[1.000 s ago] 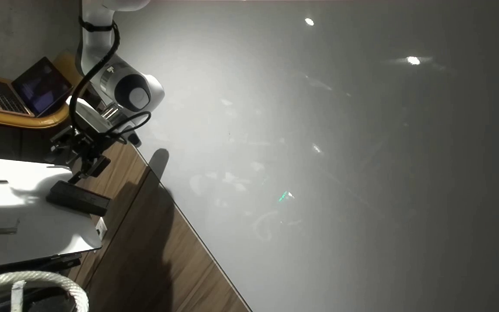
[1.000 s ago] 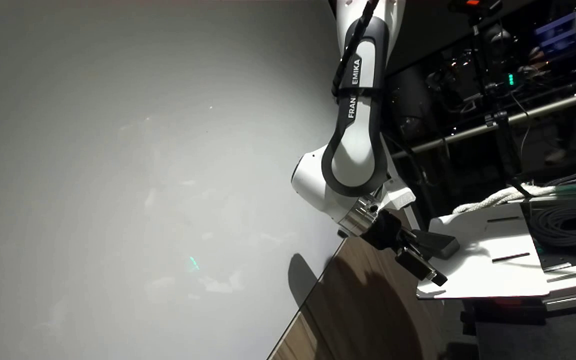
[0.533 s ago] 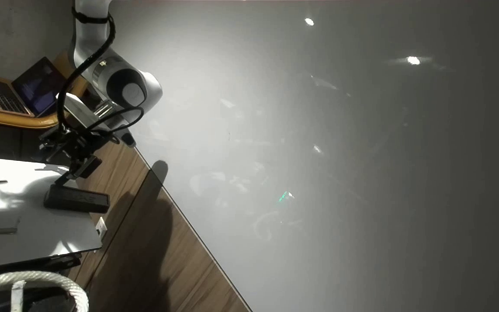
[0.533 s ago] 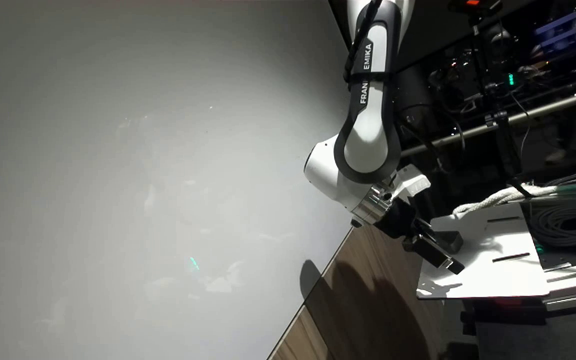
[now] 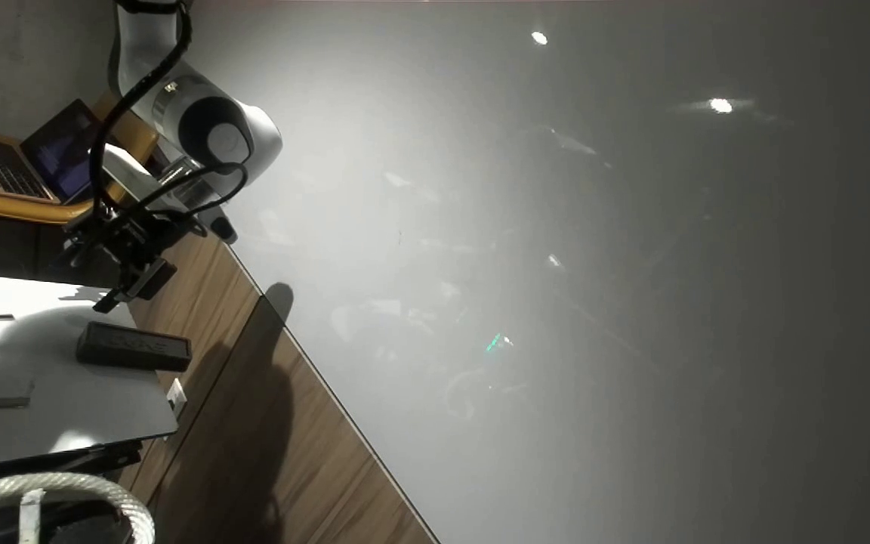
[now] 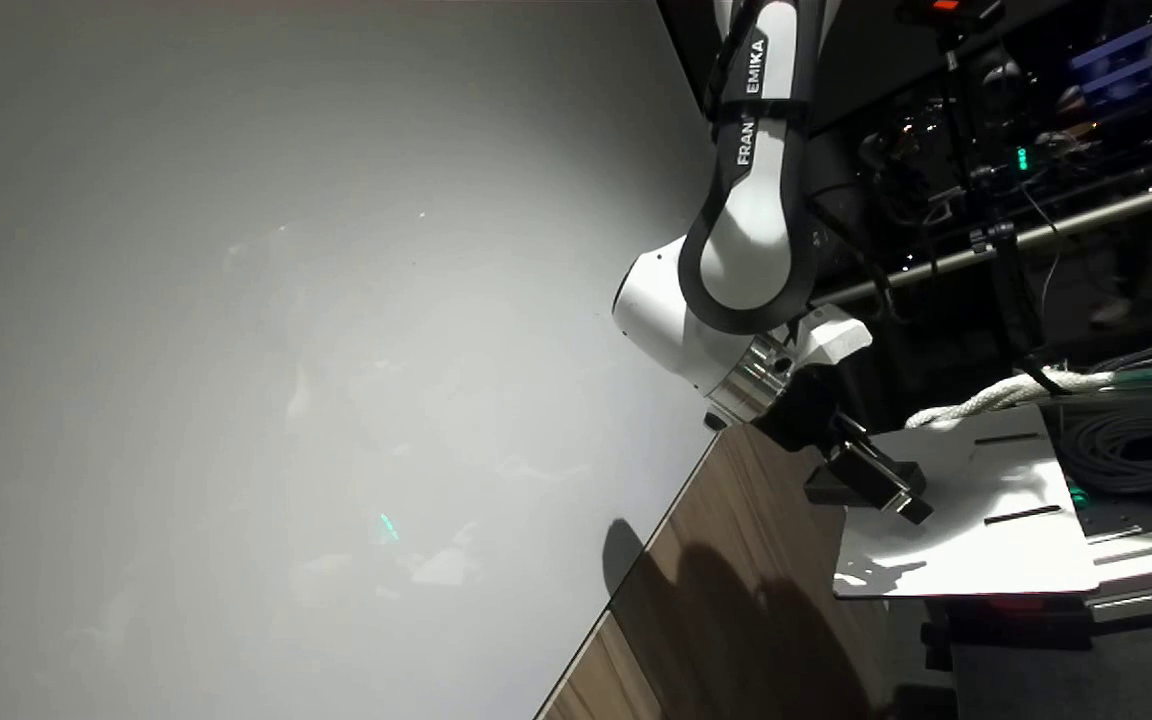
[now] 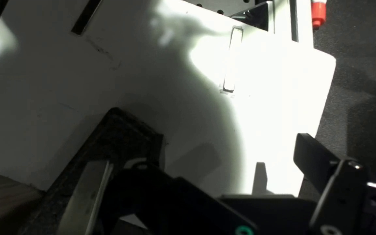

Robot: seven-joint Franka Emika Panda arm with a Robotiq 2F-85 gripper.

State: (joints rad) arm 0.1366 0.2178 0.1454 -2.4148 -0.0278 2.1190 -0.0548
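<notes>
A black oblong block (image 5: 133, 347) lies on a flat white slotted board (image 5: 95, 408), one end projecting past the board's edge. The dark jaws stand wide apart over the board, near the block, one of them overlapping it in the wrist view. A thick white braided rope (image 5: 87, 485) curves beside the board.

Looks like a robotics lab or workshop. Franka arm (image 6: 748, 250) drops in from the top edge in both exterior views. In an exterior view, right side: coiled cable (image 6: 1126, 475), aluminium profile (image 6: 1151, 600), metal rail (image 6: 1106, 214), dark gear (image 6: 1066, 140) with small lights above it. In an exterior view, upper left: open laptop (image 5: 35, 161) on what looks like a yellow chair (image 5: 20, 211).
</notes>
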